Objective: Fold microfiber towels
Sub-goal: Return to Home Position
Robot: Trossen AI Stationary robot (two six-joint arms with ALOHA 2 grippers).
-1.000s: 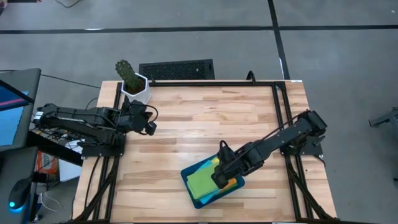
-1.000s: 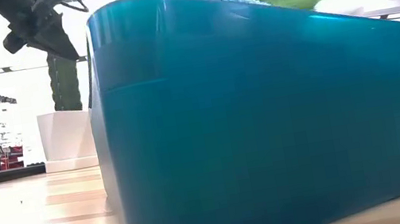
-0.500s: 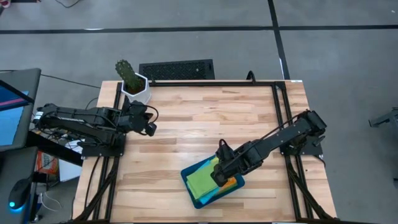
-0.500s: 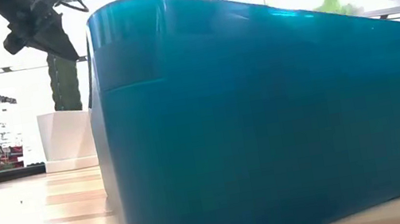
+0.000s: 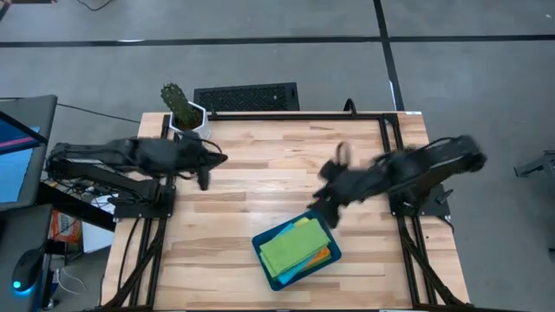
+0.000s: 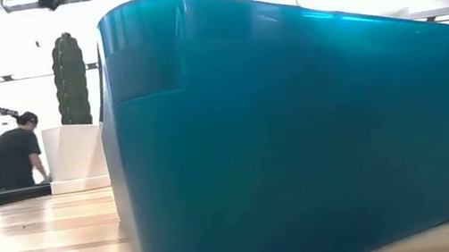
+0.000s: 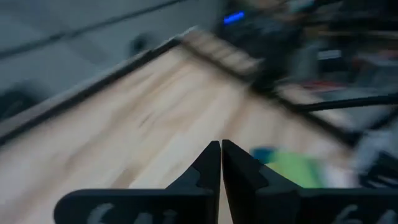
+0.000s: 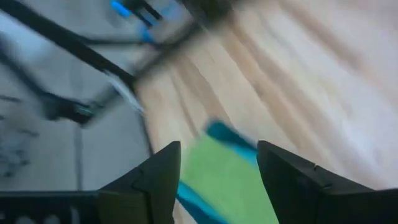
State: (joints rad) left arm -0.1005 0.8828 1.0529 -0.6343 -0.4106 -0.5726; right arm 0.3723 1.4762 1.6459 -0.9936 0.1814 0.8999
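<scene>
Wooden table (image 5: 260,182), green towel (image 5: 289,251) in teal tray (image 5: 258,243), right hand (image 8: 217,150) nearby, spread, left hand (image 7: 221,149) far, pressed together.

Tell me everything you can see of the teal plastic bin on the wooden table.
The rigid, glossy teal rectangular plastic bin sits flat on the pale wooden table, turned askew to its boards. Smooth upright walls, rounded corners. It holds stacked folded towels: a green microfiber towel on top, an orange towel peeking out beneath. The open right gripper hangs close by, not touching.
</scene>
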